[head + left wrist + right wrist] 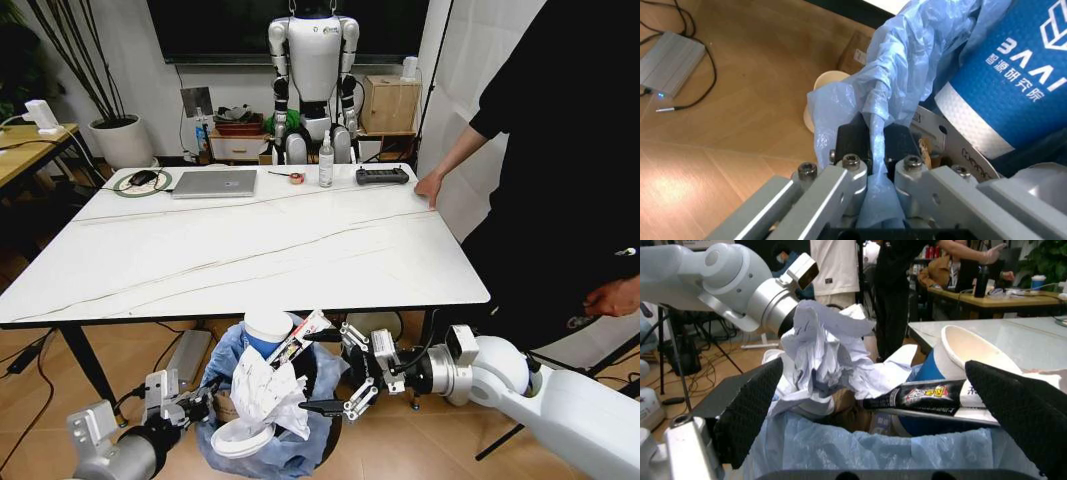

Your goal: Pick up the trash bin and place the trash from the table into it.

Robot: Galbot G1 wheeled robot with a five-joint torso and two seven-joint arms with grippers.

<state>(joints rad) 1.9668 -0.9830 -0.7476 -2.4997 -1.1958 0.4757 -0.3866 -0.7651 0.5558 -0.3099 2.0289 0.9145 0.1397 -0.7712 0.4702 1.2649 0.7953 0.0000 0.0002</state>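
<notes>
Crinkled blue-bagged trash bin (290, 440) (left hand (873, 142) pinching)

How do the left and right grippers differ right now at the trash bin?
The left gripper is shut on the light-blue bag at the trash bin's edge; the right gripper is open, its fingers spread either side of the trash, gripping nothing. Both sit below the table edge, at the bin.
</notes>
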